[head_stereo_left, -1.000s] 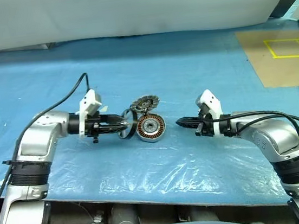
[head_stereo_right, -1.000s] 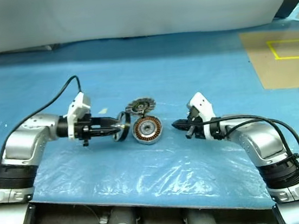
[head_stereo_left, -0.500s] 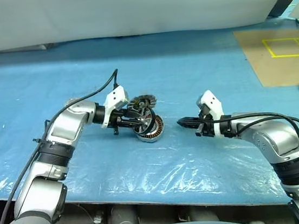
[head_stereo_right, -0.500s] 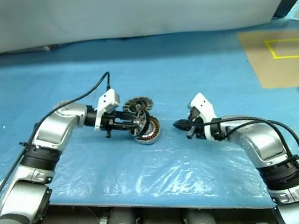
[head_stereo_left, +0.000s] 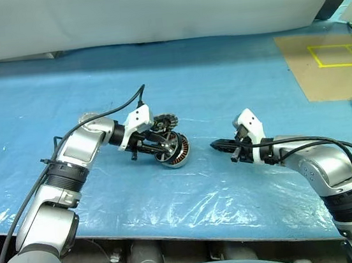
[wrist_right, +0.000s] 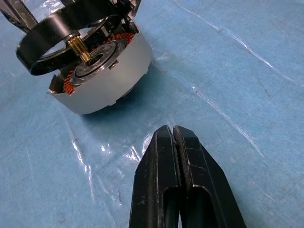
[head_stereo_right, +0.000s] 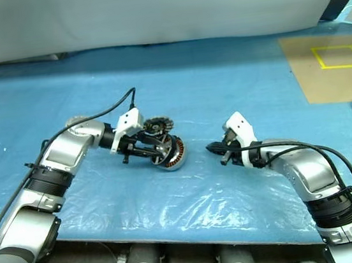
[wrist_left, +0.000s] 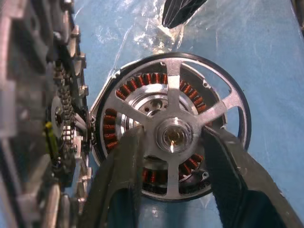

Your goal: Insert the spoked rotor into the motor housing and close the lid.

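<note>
Blue plastic sheeting (head_stereo_left: 193, 219) covers the table, and in the head camera's view the motor housing (head_stereo_left: 177, 150) lies tipped up on it near the middle, with a small toothed disc (head_stereo_left: 164, 121) just behind it. The left gripper (head_stereo_left: 163, 147) reaches in from the housing's left with the spoked rotor between its fingers. The right gripper (head_stereo_left: 217, 144) rests near the housing on the other side, apart from it, its fingers pressed together and empty.

From the left wrist, the spoked rotor (wrist_left: 173, 134) sits face-on over the ring of copper windings (wrist_left: 121, 90), its hub held between two black fingers (wrist_left: 124, 176), so the left gripper is clamped on the rotor. The rim looks off-centre from the housing, not yet aligned for seating.

From the right wrist, the rotor's black ring (wrist_right: 61, 26) stands tilted above the silver housing wall (wrist_right: 111, 78), and a brass shaft (wrist_right: 78, 47) points at the centre hub (wrist_right: 97, 53); the ring seems not yet fully down.

To do this step well, the left arm should probably level the rotor so the shaft enters the hub squarely, then press gently. The right gripper could steady the housing wall, since the tipped housing may slide on the slick plastic.
</note>
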`<state>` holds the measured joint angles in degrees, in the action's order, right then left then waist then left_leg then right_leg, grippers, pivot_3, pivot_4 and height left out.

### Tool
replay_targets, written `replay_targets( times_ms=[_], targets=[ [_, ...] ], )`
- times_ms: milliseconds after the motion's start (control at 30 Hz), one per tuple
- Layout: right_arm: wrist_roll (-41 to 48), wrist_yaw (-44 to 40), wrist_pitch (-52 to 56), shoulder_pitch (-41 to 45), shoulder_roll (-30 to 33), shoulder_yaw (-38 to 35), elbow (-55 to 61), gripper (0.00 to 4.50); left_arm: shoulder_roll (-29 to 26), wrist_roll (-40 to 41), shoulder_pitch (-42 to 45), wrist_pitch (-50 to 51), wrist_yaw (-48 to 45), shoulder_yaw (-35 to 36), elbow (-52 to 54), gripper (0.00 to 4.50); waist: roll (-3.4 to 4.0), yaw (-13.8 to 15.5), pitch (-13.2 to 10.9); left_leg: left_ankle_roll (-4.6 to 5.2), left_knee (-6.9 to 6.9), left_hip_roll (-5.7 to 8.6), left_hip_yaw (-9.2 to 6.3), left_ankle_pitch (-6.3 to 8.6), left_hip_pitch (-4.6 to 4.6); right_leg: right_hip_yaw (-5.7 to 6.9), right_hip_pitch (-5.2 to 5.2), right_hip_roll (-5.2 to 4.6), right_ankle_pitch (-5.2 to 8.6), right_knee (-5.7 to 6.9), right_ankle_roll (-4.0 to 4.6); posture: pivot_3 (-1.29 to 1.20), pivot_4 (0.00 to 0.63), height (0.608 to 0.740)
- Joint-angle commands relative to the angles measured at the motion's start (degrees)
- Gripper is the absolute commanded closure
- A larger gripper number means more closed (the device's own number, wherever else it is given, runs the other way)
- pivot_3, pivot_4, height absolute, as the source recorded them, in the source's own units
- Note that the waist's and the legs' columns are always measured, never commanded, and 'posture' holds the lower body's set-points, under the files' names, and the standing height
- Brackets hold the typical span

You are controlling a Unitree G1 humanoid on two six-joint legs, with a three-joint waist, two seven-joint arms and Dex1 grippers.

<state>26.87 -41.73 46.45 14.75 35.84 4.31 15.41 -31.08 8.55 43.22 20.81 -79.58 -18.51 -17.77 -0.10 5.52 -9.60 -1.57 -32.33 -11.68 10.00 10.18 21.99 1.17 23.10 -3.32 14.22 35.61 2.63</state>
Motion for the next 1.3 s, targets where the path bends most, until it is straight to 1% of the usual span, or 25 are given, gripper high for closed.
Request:
replay_targets(
  times_ms=[33, 67, 167, 333, 467, 567, 633, 733, 800, 967, 1100, 1233, 1300],
  targets=[
    [-0.1, -0.2, -1.3, 0.2, -0.1, -1.1, 1.1, 4.5, 1.6, -2.7, 1.5, -2.7, 4.4, 0.2, -2.6, 1.6, 0.0, 0.0, 0.0, 0.0, 0.0, 0.0, 0.0, 0.0, -0.01, 0.0, -0.01, 0.0, 0.0, 0.01, 0.0, 0.0, 0.15, 0.74],
    [-0.1, -0.2, -1.4, 0.2, -0.1, -1.1, 1.1, 4.5, 2.0, -2.7, 1.9, -2.4, 4.7, 0.3, -3.0, 1.29, 0.0, 0.0, 0.0, 0.0, -0.02, 0.0, 0.0, 0.0, 0.0, 0.0, -0.01, 0.0, 0.0, 0.01, 0.0, 0.0, 0.15, 0.74],
    [0.1, -0.4, -1.3, 0.1, 0.1, -1.2, 1.2, 4.5, 1.6, -1.4, 2.0, -1.7, 2.8, 0.9, -1.0, 1.29, 0.0, 0.0, 0.0, 0.0, -0.08, 0.0, -0.01, 0.0, 0.03, 0.0, -0.01, -0.01, 0.0, 0.02, 0.0, 0.0, 0.15, 0.74],
    [1.0, -0.7, -0.6, 0.0, 0.1, -1.6, 1.9, 4.5, 1.4, 3.6, 0.4, 0.2, 1.8, 4.5, 3.0, 1.29, 0.0, 0.1, 0.0, 0.0, -0.05, -0.01, -0.01, 0.0, 0.02, 0.01, -0.01, 0.0, 0.0, 0.02, 0.0, 0.0, 0.15, 0.74],
    [5.4, -1.3, 1.0, 1.4, -1.5, -4.1, 3.8, 4.5, -1.3, 10.9, -4.5, 7.0, -0.5, 8.0, 12.7, 1.29, 0.01, -0.2, 0.0, 0.0, -0.01, -0.01, 0.0, 0.0, 0.01, 0.0, 0.02, 0.0, 0.01, 0.01, 0.03, 0.0, 0.15, 0.74],
    [7.4, -2.4, 1.4, 3.7, -2.4, -3.7, 4.9, 4.5, -4.0, 14.6, -9.6, 11.2, -0.1, 10.0, 19.1, 1.29, 0.04, -0.2, 0.0, 0.0, 0.04, -0.03, 0.0, 0.01, -0.01, 0.01, 0.04, 0.02, 0.03, 0.03, 0.05, 0.0, 0.15, 0.74],
    [7.9, -3.7, 1.7, 5.7, -3.0, -1.8, 4.9, 4.5, -5.0, 17.0, -13.9, 13.8, 1.9, 12.0, 22.4, 1.29, 0.06, -0.2, 0.0, 0.0, 0.03, -0.04, 0.01, 0.01, -0.03, 0.0, 0.04, 0.02, 0.03, 0.04, 0.06, 0.0, 0.15, 0.74],
    [6.6, -4.8, 1.2, 8.8, -4.6, 1.8, 2.5, 4.5, -4.4, 18.2, -20.1, 14.8, 7.4, 15.2, 25.2, 1.29, 0.07, -0.2, 0.0, 0.0, 0.0, -0.03, 0.04, 0.01, -0.04, 0.0, 0.02, 0.01, 0.04, 0.05, 0.06, 0.0, 0.15, 0.74],
    [5.3, -5.6, 0.6, 10.9, -6.0, 4.6, 0.2, 4.5, -1.2, 18.8, -23.3, 12.5, 13.0, 18.5, 25.8, 1.29, 0.07, -0.2, 0.0, 0.0, -0.02, -0.03, 0.04, 0.01, -0.04, 0.0, 0.01, 0.01, 0.04, 0.05, 0.06, 0.0, 0.15, 0.74],
    [2.2, -6.1, -0.8, 16.4, -10.8, 9.5, -7.7, 4.5, 3.2, 19.3, -29.9, 11.0, 21.8, 22.4, 27.8, 1.29, 0.07, -0.2, 0.0, 0.0, -0.21, -0.04, 0.03, 0.01, 0.07, 0.04, -0.02, 0.0, 0.04, 0.03, 0.06, 0.0, 0.15, 0.74],
    [-1.3, -7.0, -5.2, 18.5, -13.3, 11.6, -13.2, 4.5, 4.7, 19.0, -34.0, 7.8, 24.4, 22.5, 30.5, 1.29, 0.06, -0.2, 0.0, 0.0, -0.2, -0.06, 0.03, 0.01, 0.07, 0.04, -0.01, 0.01, 0.04, 0.03, 0.06, 0.0, 0.15, 0.74],
    [-3.8, -7.5, -8.5, 19.0, -14.6, 11.8, -16.4, 4.5, 4.2, 18.0, -35.9, 6.1, 25.8, 21.8, 31.4, 1.29, 0.06, -0.2, 0.0, 0.0, -0.18, -0.05, 0.03, 0.01, 0.08, 0.05, -0.01, 0.01, 0.03, 0.03, 0.06, 0.0, 0.15, 0.74],
    [-5.5, -8.2, -9.6, 18.3, -14.7, 13.4, -17.7, 4.5, 4.0, 18.5, -36.3, 6.7, 26.1, 21.5, 31.7, 1.29, 0.06, -0.2, 0.0, 0.0, -0.19, -0.04, 0.03, 0.01, 0.07, 0.05, -0.02, 0.01, 0.03, 0.04, 0.05, 0.0, 0.15, 0.74]
  ],
)
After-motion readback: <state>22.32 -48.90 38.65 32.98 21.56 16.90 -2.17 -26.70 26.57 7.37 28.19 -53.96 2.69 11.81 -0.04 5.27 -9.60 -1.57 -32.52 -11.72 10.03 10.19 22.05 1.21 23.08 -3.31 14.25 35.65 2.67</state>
